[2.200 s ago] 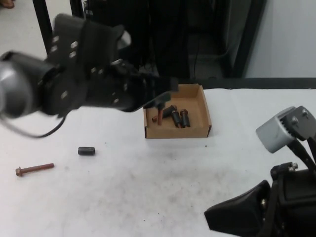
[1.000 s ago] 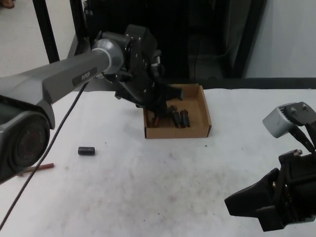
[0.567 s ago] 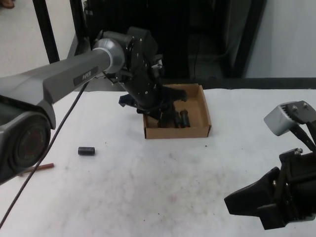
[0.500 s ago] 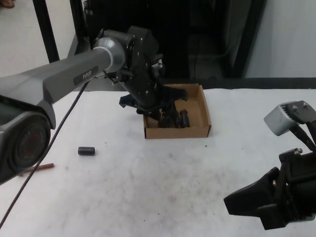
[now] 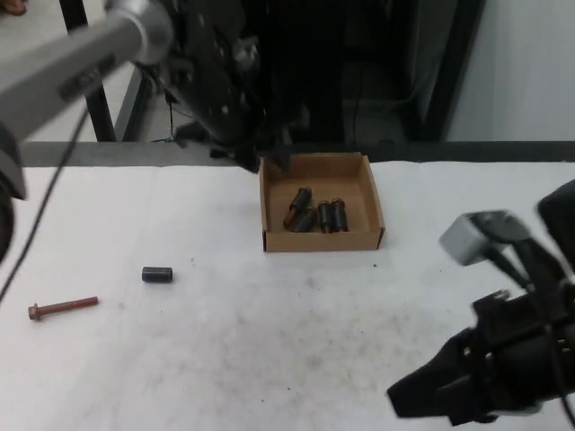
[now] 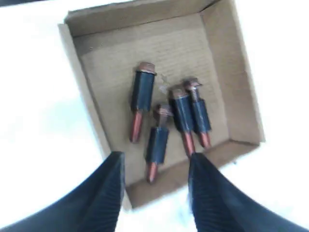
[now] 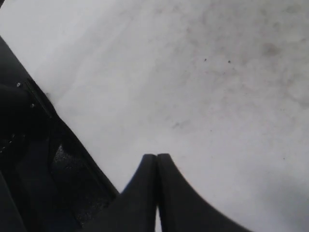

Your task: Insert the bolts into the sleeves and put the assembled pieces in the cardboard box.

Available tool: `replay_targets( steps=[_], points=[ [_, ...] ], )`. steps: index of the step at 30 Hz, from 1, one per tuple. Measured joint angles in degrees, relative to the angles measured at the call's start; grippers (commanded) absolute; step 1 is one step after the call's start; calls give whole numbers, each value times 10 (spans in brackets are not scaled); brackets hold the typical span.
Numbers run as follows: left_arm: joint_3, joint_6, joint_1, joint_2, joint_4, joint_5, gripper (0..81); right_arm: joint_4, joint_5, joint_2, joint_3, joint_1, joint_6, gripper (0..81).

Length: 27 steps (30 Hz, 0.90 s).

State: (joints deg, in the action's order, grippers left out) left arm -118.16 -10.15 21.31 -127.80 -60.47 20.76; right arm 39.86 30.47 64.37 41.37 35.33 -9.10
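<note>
Bolts seated in sleeves, four assembled pieces [image 6: 182,113], lie in the cardboard box [image 6: 82,82] just below the left tool [image 6: 155,166], which is spread and grips nothing. That box stands at the table's [image 5: 269,350] far edge. A loose sleeve [image 5: 156,274] and bolt [image 5: 63,307] lie toward its left edge, while the right tool [image 7: 157,164], pressed together, hangs over the near right corner.

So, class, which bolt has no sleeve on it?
The bolt lying bare on the bench near the loose sleeve; the other four, in the cardboard box, each wear one.

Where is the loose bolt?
High view: the loose bolt lies on the bench, far left, near the lone black sleeve, well left of the cardboard box.
</note>
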Motion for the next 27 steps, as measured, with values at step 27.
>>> replay_targets(
  steps=[27],
  points=[
    [131, -49, -149, 215, -230, -48, 386, 138, -36, 314, 359, -1, 168, 127]
  ],
)
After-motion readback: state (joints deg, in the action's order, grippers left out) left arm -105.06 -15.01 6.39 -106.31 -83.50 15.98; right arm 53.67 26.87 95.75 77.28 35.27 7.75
